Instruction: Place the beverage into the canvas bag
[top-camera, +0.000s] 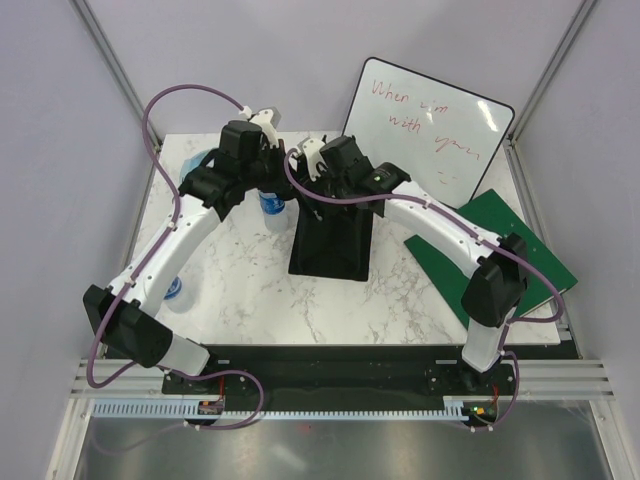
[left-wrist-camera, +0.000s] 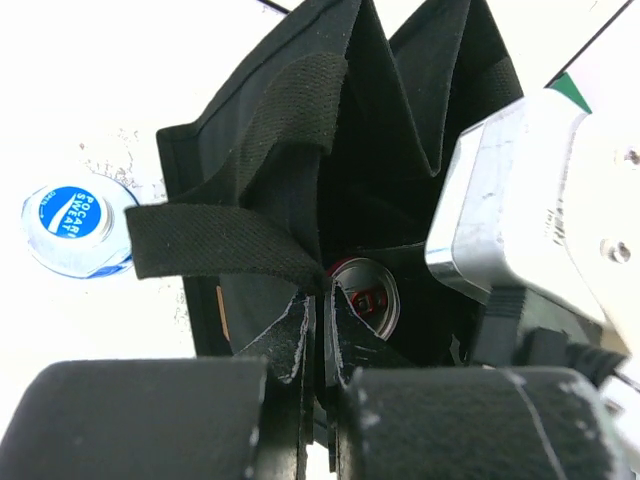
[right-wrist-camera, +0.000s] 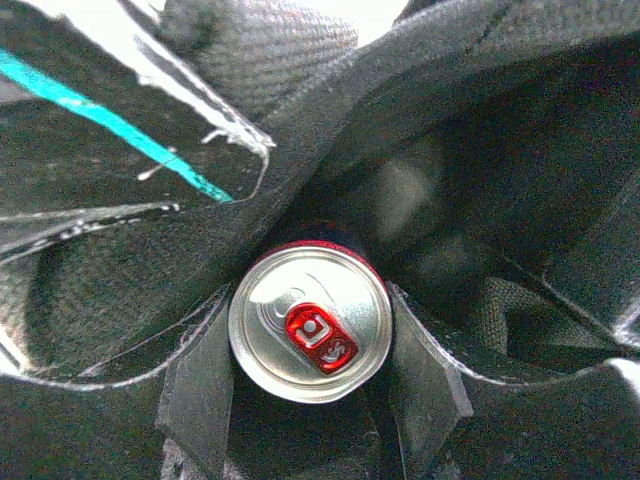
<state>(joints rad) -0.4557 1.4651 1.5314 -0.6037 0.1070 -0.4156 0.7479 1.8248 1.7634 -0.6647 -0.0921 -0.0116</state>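
The black canvas bag (top-camera: 335, 245) stands upright mid-table with its mouth open. My left gripper (left-wrist-camera: 325, 290) is shut on the bag's loop handle (left-wrist-camera: 220, 245) at the near rim. The beverage, a red can with a silver top (right-wrist-camera: 310, 322), is upright inside the bag. My right gripper (right-wrist-camera: 310, 350) reaches down into the bag, with a finger (right-wrist-camera: 200, 390) pressed on each side of the can. The can also shows in the left wrist view (left-wrist-camera: 372, 295), beside the right wrist's grey body (left-wrist-camera: 520, 200). From above, both wrists meet over the bag's mouth and hide the can.
A clear bottle with a blue cap (top-camera: 272, 203) stands just left of the bag and shows in the left wrist view (left-wrist-camera: 72, 225). Another bottle (top-camera: 173, 290) stands near the left arm. A whiteboard (top-camera: 430, 120) leans at the back right, and a green board (top-camera: 500, 250) lies at the right.
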